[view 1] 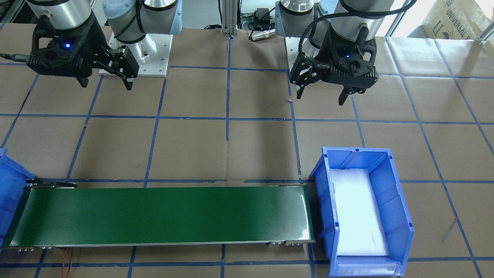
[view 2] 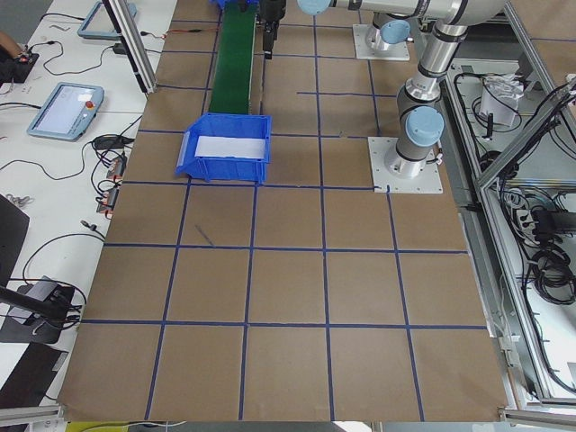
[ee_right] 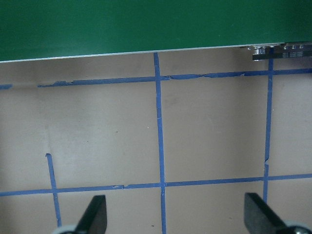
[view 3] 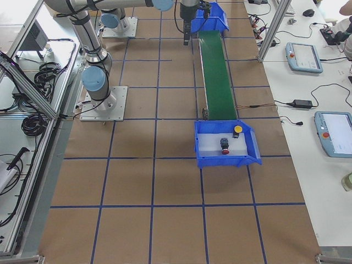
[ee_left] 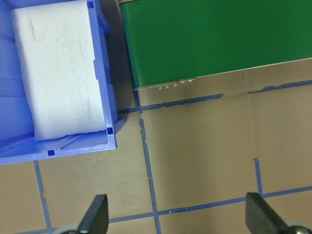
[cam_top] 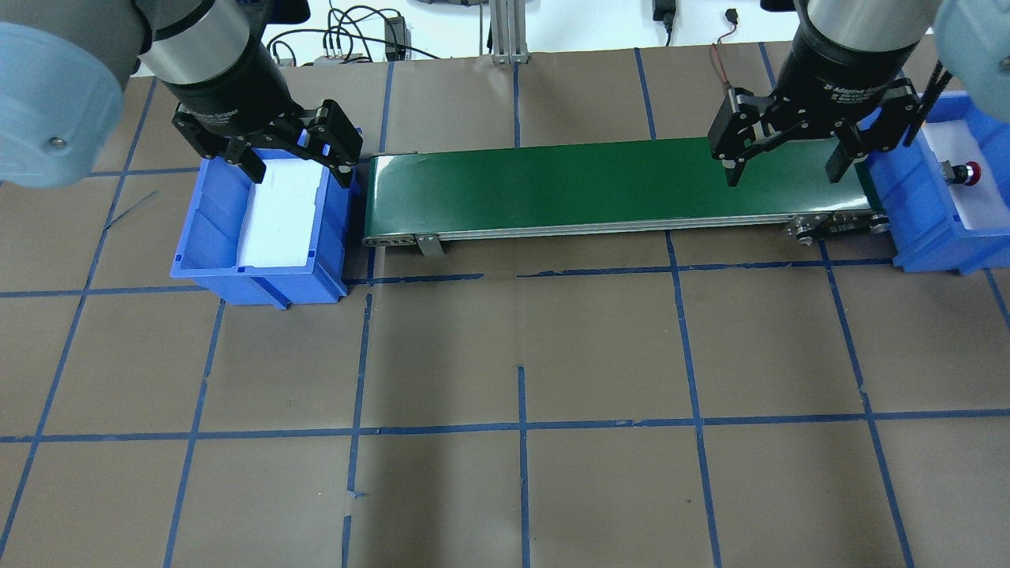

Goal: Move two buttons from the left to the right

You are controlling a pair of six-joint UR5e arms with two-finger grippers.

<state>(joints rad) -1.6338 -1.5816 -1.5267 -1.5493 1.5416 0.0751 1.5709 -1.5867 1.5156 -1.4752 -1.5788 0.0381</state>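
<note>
Buttons lie apart in the blue bin [view 3: 228, 161] at the green belt's [view 3: 217, 82] end: red button [view 3: 225, 147], yellow button [view 3: 237, 130]. Left claw [cam_top: 301, 172] and right claw [cam_top: 783, 175] hang spread, empty.

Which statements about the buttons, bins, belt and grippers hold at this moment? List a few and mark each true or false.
1. The red button and the yellow button both lie in the right bin. True.
2. One button sits on the conveyor. False: the green conveyor belt carries nothing.
3. One gripper is shut on a button. False: the left gripper is open and empty.
4. The left bin holds only a white foam pad. True.
5. The right gripper is open and holds nothing. True.
</note>
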